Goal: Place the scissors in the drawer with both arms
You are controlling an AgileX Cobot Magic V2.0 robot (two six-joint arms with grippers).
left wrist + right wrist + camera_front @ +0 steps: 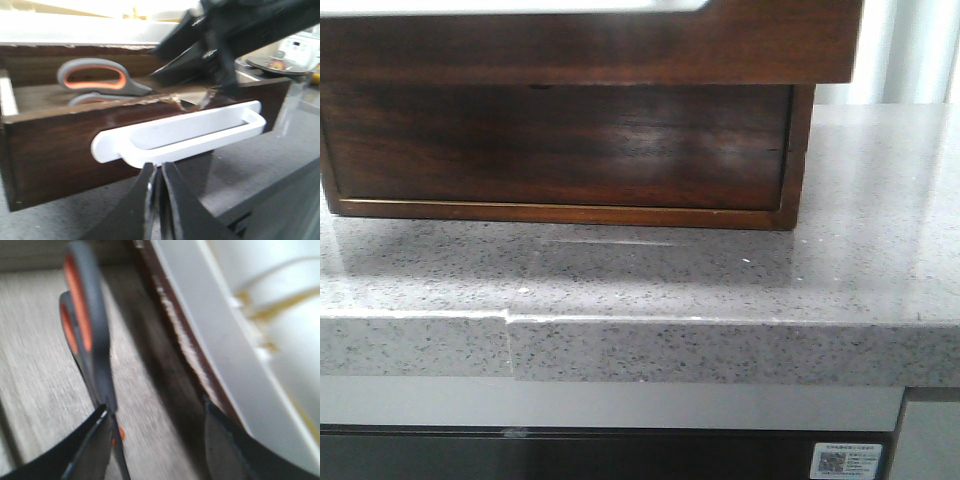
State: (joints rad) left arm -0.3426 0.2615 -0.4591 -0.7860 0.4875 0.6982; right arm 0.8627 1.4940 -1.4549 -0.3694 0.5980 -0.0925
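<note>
The drawer point(620, 45) is pulled out of the wooden box; its dark-brown front point(50, 150) carries a white handle point(190, 132). The scissors point(95, 75), with grey handles and orange-lined loops, lie inside on the drawer floor. My right gripper point(160, 62) reaches into the drawer from above. In the right wrist view it point(156, 410) is open, one finger point(90, 445) right beside the scissors point(85, 325), the other by the drawer wall point(200, 325). My left gripper point(159, 172) is shut and empty, just below the white handle. Neither gripper shows in the front view.
The wooden box point(560, 150) stands on a grey speckled countertop point(720, 270), whose front edge point(670, 345) is close to the camera. A white appliance point(295, 50) stands beyond the drawer's far end.
</note>
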